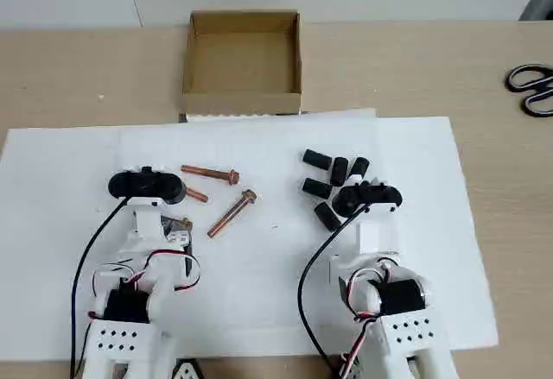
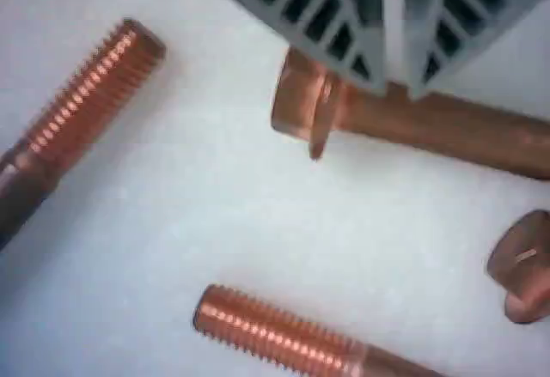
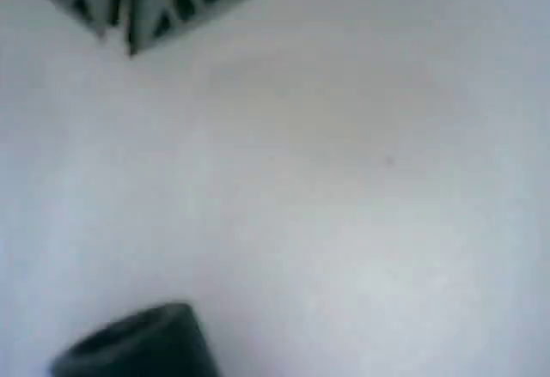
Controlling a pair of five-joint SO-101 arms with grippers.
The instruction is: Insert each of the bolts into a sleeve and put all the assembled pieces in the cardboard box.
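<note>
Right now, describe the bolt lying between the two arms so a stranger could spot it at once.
Start at the white sheet in front of the box. Near its middle, beside the black sleeves, lies the bolt. It lies steeply slanted, head toward the sleeves; the other bolt nearer the box lies almost level.

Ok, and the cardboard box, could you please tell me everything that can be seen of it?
The cardboard box is a shallow, square, open-topped tray of plain brown card, with four low upright walls and a flat floor. It stands level on the wooden table, just beyond the far edge of the white sheet, a little left of centre in the high view. Its floor is bare. Its near wall seems to meet the sheet's edge; nothing else touches it.
</note>
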